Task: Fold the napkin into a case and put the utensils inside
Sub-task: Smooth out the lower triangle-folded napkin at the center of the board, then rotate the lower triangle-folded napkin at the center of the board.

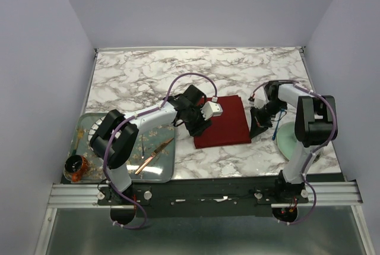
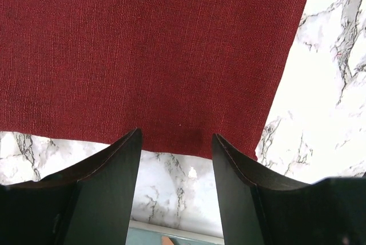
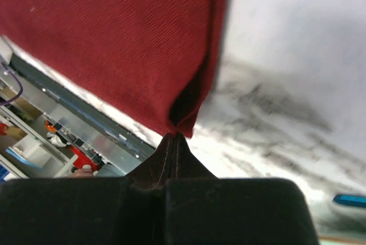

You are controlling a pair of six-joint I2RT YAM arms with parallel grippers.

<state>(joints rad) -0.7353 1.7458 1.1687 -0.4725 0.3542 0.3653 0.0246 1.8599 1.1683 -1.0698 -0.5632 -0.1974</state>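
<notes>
The dark red napkin [image 1: 222, 122] lies flat on the marble as a broad near-square, not as a narrow case. My right gripper [image 1: 257, 129] is at its near right corner, shut on the napkin's corner [image 3: 182, 120], where two layers of cloth gape apart. My left gripper [image 2: 176, 142] is open at the napkin's left edge [image 2: 171, 142]; its fingertips [image 2: 128, 148] overlap the hem, and both cloth and marble show between them. A bright blue utensil handle [image 3: 349, 200] shows at the far right of the right wrist view. The other utensil is out of view.
A pale green plate [image 1: 291, 141] sits just right of the right gripper. A metal tray [image 1: 155, 170] at the left holds a copper knife [image 1: 153, 155]; a dark jar [image 1: 75, 167] is at its near left corner. Walls close in the table.
</notes>
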